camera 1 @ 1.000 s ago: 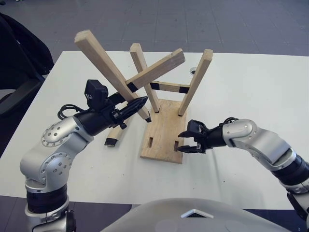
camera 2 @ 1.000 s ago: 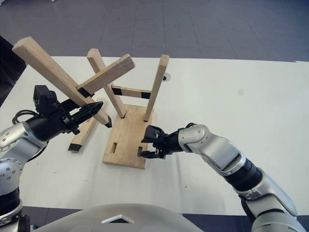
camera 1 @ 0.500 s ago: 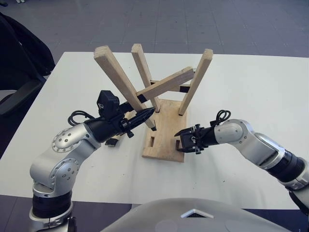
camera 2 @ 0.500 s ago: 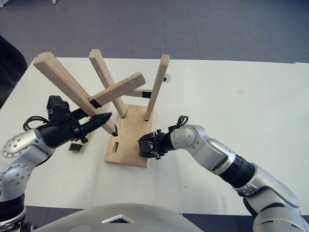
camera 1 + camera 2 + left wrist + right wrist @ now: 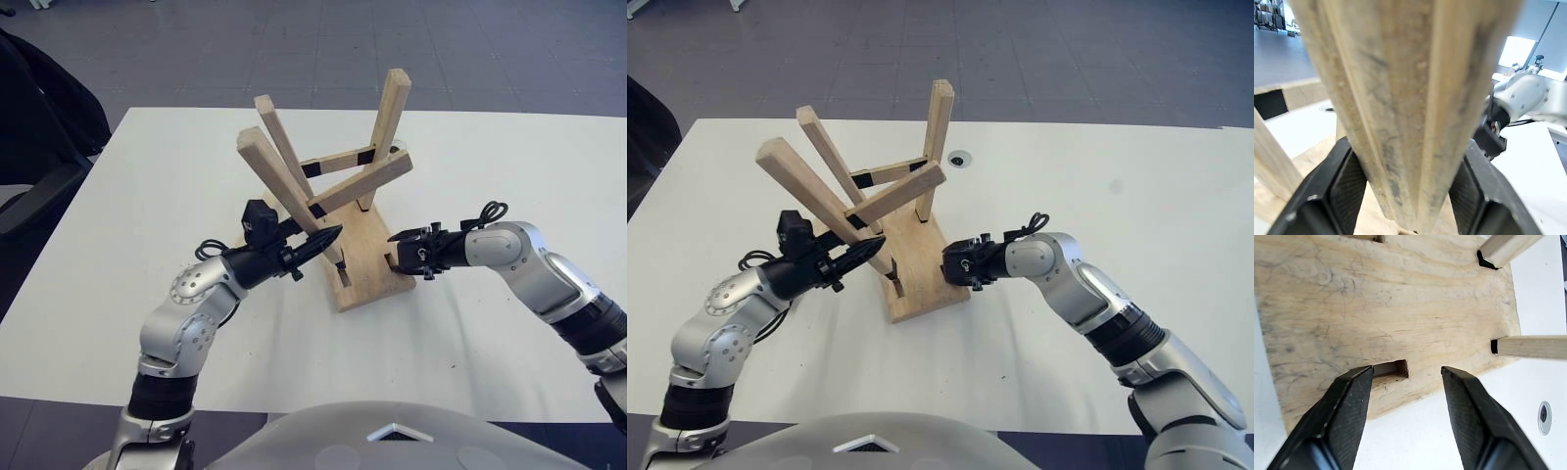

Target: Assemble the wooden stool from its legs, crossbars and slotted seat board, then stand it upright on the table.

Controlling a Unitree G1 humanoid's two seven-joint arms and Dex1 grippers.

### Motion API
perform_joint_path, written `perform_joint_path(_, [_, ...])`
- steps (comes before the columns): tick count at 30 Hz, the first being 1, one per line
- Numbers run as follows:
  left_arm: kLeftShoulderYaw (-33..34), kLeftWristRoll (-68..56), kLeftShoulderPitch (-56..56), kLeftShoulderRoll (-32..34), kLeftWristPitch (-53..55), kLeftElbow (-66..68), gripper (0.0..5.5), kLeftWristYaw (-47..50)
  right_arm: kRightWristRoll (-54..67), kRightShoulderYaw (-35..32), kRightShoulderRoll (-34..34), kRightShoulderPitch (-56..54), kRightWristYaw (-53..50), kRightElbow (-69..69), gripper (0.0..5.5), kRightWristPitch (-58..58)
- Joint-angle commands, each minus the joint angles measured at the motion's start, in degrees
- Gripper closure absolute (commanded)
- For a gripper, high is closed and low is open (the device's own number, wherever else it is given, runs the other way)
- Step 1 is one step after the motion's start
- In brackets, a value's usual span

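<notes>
The pale plywood seat board (image 5: pixel 380 262) lay flat near the middle of the white desk (image 5: pixel 509 166), turned askew to the desk's edges, its face showing wavy grain and faint scuffs. Two square-cut wooden legs stood up from slots on its far side. The left one (image 5: pixel 278 137) leaned toward the desk's left edge, and the right one (image 5: pixel 388 116) stood nearly upright. A thin crossbar (image 5: pixel 338 160) with black-wrapped ends joined them.

The left gripper (image 5: pixel 328 235) was clamped on a third leg (image 5: pixel 277 184), a rough, streaked plank that tilted up toward the desk's far left corner. Its lower end was at the board's near left part. In the left wrist view the black woven-pattern fingers (image 5: pixel 1349 191) pressed both flanks of that leg. A thicker crossbar (image 5: pixel 367 184) ran from this leg toward the upright right leg, with black tape at the joint. Whether its far end touched that leg could not be told.

The right gripper (image 5: pixel 1407 369) stood spread at the board's near right edge. Its two dark, textured fingers (image 5: pixel 1347 416) flanked an empty rectangular slot (image 5: pixel 1391 367) without closing on anything.

A small round metal-rimmed hole (image 5: pixel 960 157) sat in the desk beyond the board, toward the far edge.
</notes>
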Motion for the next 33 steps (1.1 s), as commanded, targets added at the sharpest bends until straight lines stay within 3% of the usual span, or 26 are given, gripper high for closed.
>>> perform_joint_path(1, [-1.33,2.26,2.47,-0.23,0.81,-0.42,3.33,1.91,-2.54,1.74,1.93,3.33,1.43,1.91,2.93,4.03])
perform_joint_path(9, [-0.97,-2.36,5.71,-4.09,11.64,-4.72,3.33,12.24,-2.58,0.56,4.38,4.26,2.72,-0.47,2.93,8.25])
perform_joint_path(16, [-0.08,-2.01,6.79,-1.29,15.35,-11.1,3.33,16.14,-3.32,0.17,4.23,5.29,3.84,-0.77,2.93,8.61])
perform_joint_path(25, [1.02,3.27,4.74,-3.14,10.66,-3.81,3.33,18.82,-3.84,-0.58,4.07,7.39,4.52,-2.47,2.93,8.94])
perform_joint_path(33, [-7.41,18.5,8.06,4.17,-2.9,2.6,3.33,14.8,-3.23,-1.76,3.99,9.89,4.39,-5.78,2.93,11.35])
